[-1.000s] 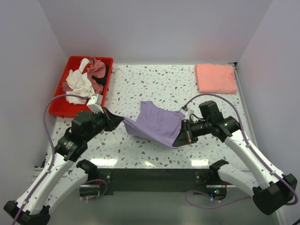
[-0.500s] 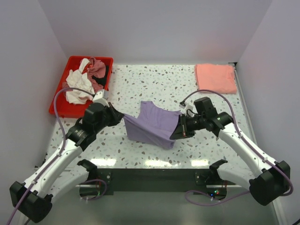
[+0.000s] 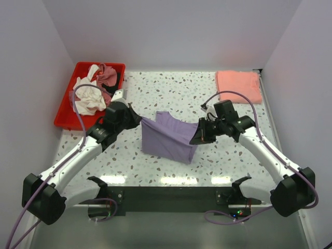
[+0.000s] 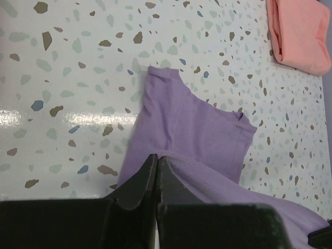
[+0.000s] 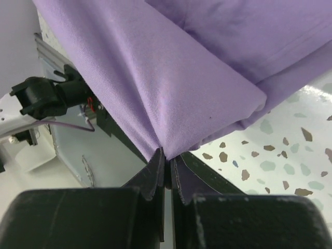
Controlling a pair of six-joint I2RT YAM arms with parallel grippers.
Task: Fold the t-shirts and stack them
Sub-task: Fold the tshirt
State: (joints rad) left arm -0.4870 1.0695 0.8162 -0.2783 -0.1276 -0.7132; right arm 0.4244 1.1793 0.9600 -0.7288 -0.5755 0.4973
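Purple, limp and light: hangs pinched at 9 o'clock in left gripper (image 3: 139,121), at 3 o'clock in right gripper (image 3: 196,138), jaws clamped on edges of lavender t-shirt (image 3: 168,137); probably handles best by corners.

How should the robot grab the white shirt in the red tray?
Probably from straight above, pinching a raised fold of the white shirt. It lies crumpled on top of the other shirts in the red tray, so its bumps stick up for the fingers, and the tray walls would block a sideways approach.
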